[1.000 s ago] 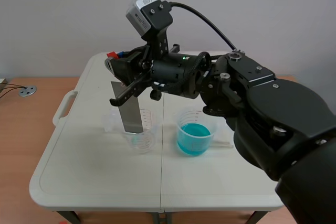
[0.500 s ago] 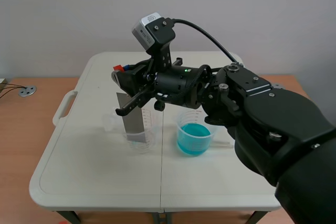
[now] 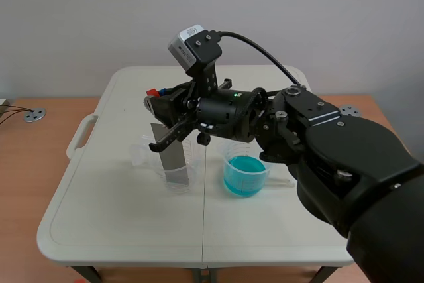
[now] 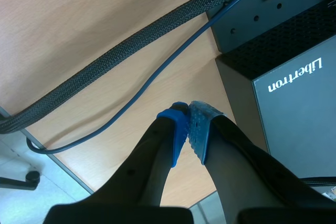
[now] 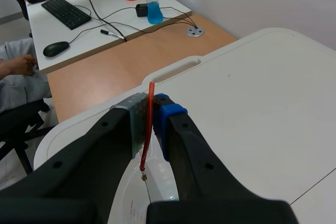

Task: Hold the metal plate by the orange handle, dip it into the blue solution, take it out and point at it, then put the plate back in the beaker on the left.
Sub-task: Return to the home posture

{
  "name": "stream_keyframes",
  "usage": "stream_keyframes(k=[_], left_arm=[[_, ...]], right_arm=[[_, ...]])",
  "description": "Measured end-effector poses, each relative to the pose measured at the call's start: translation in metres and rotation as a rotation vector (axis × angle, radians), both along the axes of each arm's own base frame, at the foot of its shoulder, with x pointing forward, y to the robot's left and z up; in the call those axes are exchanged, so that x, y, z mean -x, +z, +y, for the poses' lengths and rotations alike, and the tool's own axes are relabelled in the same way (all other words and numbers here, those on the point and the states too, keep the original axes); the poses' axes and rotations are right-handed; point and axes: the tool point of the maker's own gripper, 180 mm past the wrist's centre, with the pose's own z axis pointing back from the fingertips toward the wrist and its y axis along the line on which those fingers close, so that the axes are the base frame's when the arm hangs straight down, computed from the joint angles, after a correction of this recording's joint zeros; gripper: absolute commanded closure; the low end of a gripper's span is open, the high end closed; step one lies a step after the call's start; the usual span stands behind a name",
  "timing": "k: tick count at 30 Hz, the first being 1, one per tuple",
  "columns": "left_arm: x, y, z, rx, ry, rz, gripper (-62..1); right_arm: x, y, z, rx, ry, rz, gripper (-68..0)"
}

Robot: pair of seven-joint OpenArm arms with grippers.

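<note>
Right arm has dropped and eased slightly to the right over the last second. The metal plate now sits deeper in the left beaker; a second ago only its lower end was below the rim.

Pose: the arm comes in from the right and reaches past the table's middle. The forearm is roughly level, the wrist camera is on top, and the fingers point left.

The right gripper pinches the orange handle at the fingertips. In the wrist view the handle is edge-on, clamped between the two pads, and the plate hangs straight down from it.

The plate is upright, with roughly its upper half above the rim. Can't tell if its bottom edge touches the beaker floor, because the glass blurs it.

The beaker of blue solution stands just beside the left beaker, on its right, apart from the plate. Both are on the white folding table.

The left arm is outside the scene view. The left gripper is pressed together on nothing, blue pads meeting. It hangs over a wood surface with a braided cable, a thin blue cable and a black box.
</note>
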Motion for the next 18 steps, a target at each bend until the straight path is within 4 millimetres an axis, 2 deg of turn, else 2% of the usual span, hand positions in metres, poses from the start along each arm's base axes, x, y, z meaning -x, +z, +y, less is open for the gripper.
stream_keyframes(k=[18], left_arm=[[0.0, 0.0, 0.0, 0.0, 0.0, 0.0, -3.0]], right_arm=[[-0.0042, 0.0006, -0.0049, 0.002, -0.017, -0.004, -24.1]])
